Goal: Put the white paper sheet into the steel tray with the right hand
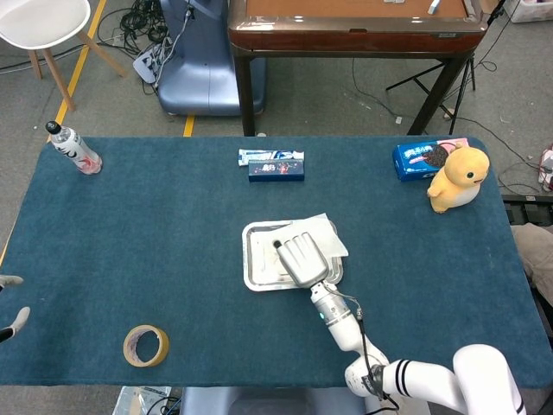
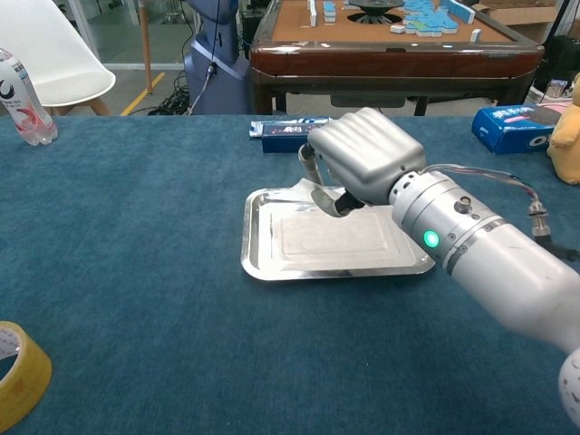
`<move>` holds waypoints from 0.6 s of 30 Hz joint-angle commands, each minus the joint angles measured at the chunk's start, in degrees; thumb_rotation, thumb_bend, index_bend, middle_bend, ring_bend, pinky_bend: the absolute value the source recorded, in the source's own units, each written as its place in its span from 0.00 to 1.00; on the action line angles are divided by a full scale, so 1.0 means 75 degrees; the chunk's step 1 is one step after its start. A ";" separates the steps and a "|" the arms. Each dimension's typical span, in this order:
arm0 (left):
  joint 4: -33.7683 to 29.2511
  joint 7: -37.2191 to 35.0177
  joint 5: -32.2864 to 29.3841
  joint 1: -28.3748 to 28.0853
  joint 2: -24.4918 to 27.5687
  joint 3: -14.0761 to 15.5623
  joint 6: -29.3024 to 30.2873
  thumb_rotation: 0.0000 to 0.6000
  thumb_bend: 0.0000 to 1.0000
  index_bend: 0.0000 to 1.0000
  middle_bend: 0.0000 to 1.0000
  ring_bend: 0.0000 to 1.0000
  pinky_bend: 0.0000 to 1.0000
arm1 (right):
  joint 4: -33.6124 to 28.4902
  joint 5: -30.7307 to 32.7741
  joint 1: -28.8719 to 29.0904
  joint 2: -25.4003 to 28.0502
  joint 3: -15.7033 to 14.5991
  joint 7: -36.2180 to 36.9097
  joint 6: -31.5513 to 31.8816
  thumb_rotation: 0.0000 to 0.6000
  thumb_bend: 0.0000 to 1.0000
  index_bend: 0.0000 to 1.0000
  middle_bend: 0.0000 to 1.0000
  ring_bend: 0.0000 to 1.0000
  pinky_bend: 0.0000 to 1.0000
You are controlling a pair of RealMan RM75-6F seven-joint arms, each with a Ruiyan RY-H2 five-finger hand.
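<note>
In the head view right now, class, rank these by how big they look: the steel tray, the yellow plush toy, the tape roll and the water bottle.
1. steel tray, clearly largest, though partly covered by the right hand.
2. yellow plush toy.
3. water bottle and tape roll: they look too alike to rank.

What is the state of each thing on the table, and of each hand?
Paper: held by the right hand, partly over the tray, its far corner past the rim.
Tray: flat on the table, the paper not yet lying flat in it.
Right hand: over the tray, fingers curled on the paper.
Left hand: at the table's edge, holds nothing.
Bottle: upright, capped.
Tape: lying flat.
Duck: upright.
</note>
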 commanded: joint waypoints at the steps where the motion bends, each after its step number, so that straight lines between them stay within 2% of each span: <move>1: -0.0038 -0.0017 0.0003 0.0026 0.0048 -0.0005 0.0036 1.00 0.26 0.39 0.38 0.29 0.46 | 0.0034 0.0084 0.0038 -0.0036 0.0031 0.0176 -0.0113 1.00 0.46 0.58 1.00 1.00 1.00; 7: -0.0135 0.0054 -0.0062 0.0043 0.0158 0.0027 -0.0042 1.00 0.26 0.43 0.38 0.29 0.46 | 0.0080 0.0208 0.0068 -0.0090 0.0071 0.0273 -0.0181 1.00 0.46 0.58 1.00 1.00 1.00; 12: -0.0291 0.0272 -0.0205 0.0026 0.0289 0.0081 -0.0233 1.00 0.26 0.50 0.40 0.30 0.46 | -0.0019 0.0552 0.0071 -0.0127 0.0197 0.0343 -0.0345 1.00 0.46 0.58 1.00 1.00 1.00; 18: -0.0361 0.0393 -0.0283 0.0001 0.0355 0.0127 -0.0380 1.00 0.26 0.54 0.41 0.30 0.46 | -0.0270 0.0930 0.0044 -0.0190 0.0297 0.0070 -0.0307 1.00 0.46 0.58 1.00 1.00 1.00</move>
